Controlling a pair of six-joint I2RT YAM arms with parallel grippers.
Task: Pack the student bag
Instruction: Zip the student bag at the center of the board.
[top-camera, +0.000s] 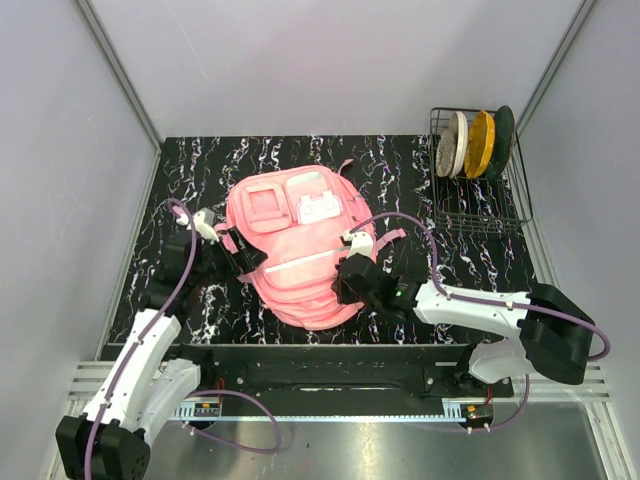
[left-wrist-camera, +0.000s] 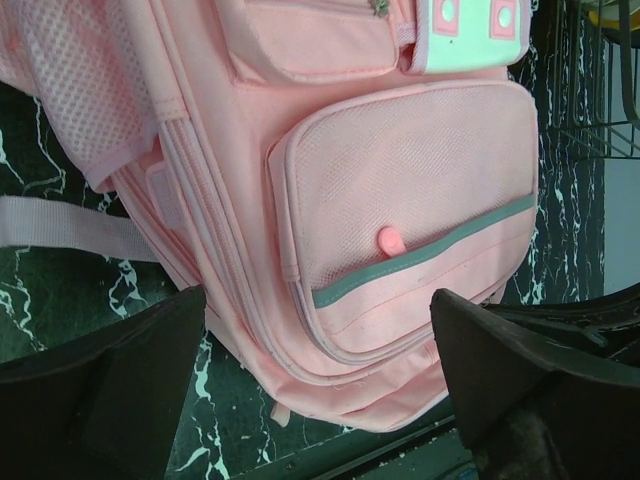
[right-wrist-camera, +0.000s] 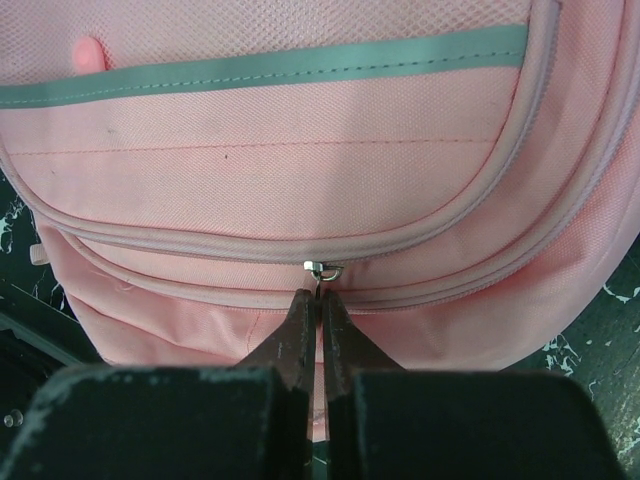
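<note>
The pink student bag (top-camera: 295, 250) lies flat in the middle of the black marble table, front pockets up, its mint-trimmed pocket (left-wrist-camera: 420, 260) toward the near edge. My right gripper (top-camera: 345, 280) is at the bag's near right edge. In the right wrist view the gripper (right-wrist-camera: 320, 296) is shut on the pull tab of a metal zipper slider (right-wrist-camera: 322, 269) on the bag's (right-wrist-camera: 300, 130) curved zip. My left gripper (top-camera: 238, 257) is at the bag's left side. In the left wrist view it (left-wrist-camera: 318, 305) is open and empty above the bag's (left-wrist-camera: 400, 180) lower corner.
A black wire dish rack (top-camera: 478, 195) stands at the back right, holding a white plate (top-camera: 452, 145), a yellow plate (top-camera: 481, 143) and a dark green plate (top-camera: 503, 140). A pink strap (left-wrist-camera: 70, 225) lies on the table left of the bag. Grey walls enclose the table.
</note>
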